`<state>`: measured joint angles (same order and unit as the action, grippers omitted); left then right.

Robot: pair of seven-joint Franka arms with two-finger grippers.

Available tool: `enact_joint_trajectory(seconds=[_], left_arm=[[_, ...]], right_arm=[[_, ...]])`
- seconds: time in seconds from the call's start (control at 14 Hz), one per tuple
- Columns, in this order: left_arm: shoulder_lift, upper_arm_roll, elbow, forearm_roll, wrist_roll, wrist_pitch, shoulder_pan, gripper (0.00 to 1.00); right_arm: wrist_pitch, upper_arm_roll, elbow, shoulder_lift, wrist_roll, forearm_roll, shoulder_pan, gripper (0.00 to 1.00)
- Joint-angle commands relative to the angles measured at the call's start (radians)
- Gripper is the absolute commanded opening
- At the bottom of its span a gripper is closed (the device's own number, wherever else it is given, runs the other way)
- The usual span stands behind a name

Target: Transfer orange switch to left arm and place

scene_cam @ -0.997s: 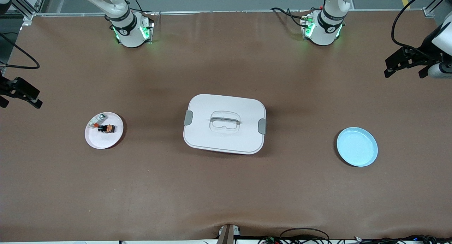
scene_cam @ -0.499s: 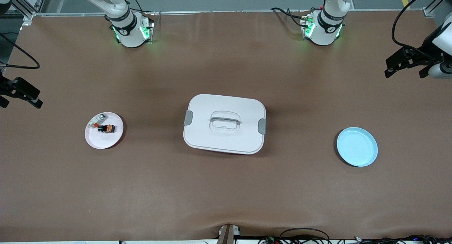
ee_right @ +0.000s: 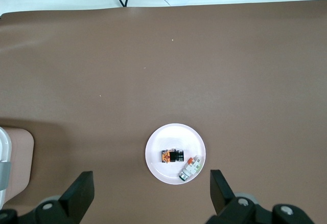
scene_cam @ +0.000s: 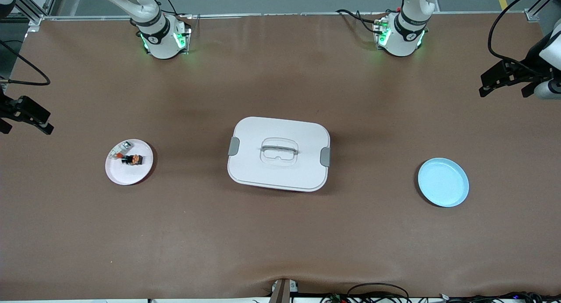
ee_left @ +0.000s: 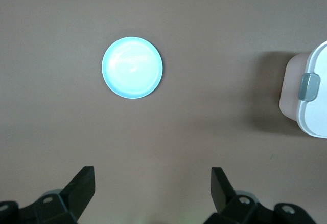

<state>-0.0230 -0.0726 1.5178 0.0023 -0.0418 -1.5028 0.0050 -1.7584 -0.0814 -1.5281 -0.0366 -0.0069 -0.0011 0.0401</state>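
Both end effectors open at table (scene_cam: 280,233) ends.

A brown-covered table (scene_cam: 280,241) with cables (scene_cam: 377,292) along its near edge.

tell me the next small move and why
Probably lower the open right gripper toward the orange switch. It lies untouched on the white plate beside a whitish-grey part, while the box separates it from the empty blue plate.
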Motion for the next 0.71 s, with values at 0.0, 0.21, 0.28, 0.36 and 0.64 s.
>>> enact_joint_trajectory(seconds=[0.0, 0.21, 0.28, 0.36, 0.64], left_arm=[[0.006, -0.003, -0.010, -0.008, 0.007, 0.009, 0.001, 1.00], [0.020, -0.003, -0.013, -0.010, 0.000, -0.014, -0.005, 1.00], [0.028, -0.004, -0.011, -0.010, 0.000, -0.020, -0.007, 1.00], [0.029, -0.004, -0.011, -0.010, 0.000, -0.020, -0.010, 1.00], [0.037, -0.004, -0.011, -0.010, 0.007, -0.022, -0.010, 1.00]], right_arm=[[0.016, 0.003, 0.019, -0.008, -0.005, 0.000, 0.004, 1.00], [0.034, 0.003, 0.016, -0.009, -0.002, -0.002, 0.004, 1.00], [0.036, 0.003, 0.006, -0.011, -0.004, -0.002, 0.003, 1.00], [0.062, 0.003, -0.006, -0.022, -0.004, -0.002, 0.001, 1.00], [0.106, 0.000, -0.015, -0.115, -0.021, -0.003, -0.011, 1.00]])
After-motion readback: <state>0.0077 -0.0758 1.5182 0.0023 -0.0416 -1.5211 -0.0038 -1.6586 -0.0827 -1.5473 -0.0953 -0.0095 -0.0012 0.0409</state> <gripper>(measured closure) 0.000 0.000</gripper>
